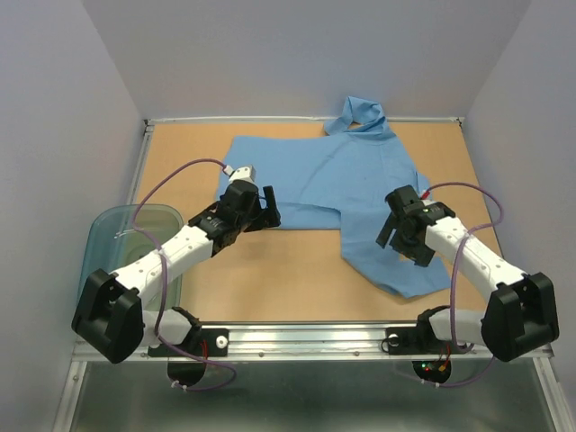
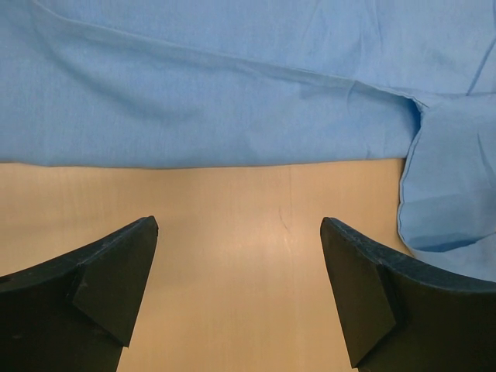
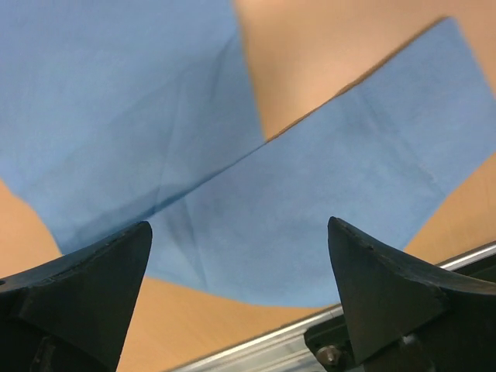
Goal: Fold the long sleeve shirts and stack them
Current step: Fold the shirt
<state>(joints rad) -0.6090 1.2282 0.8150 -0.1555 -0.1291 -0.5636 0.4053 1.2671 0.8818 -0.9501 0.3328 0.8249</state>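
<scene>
- Light blue shirt point(image 1: 351, 184) lies spread flat on the wooden table point(image 1: 297, 265). In the top view it covers from centre out toward 12 and 2 o'clock.
- A sleeve is bunched at 12 o'clock, at the table's far edge.
- One strip of the shirt runs down toward 5 o'clock and ends near the metal front rail point(image 1: 306, 335).
- Left gripper point(image 1: 267, 209) sits around 9 o'clock of centre, fingers spread wide, nothing between them.
- Left wrist view: bare table between the fingers point(image 2: 116, 271). The shirt's near edge is just beyond the tips, not touching them.
- Right gripper point(image 1: 389, 227) sits around 4 o'clock, over the strip of the shirt, jaws wide apart, gripping nothing.
- Right wrist view: blue cloth with a diagonal fold line fills the gap between the fingers. The tips do not touch the cloth.
- Clear bluish plastic tub point(image 1: 112, 243) is at 8 o'clock by the table's left side, next to the left arm and well apart from the shirt.
</scene>
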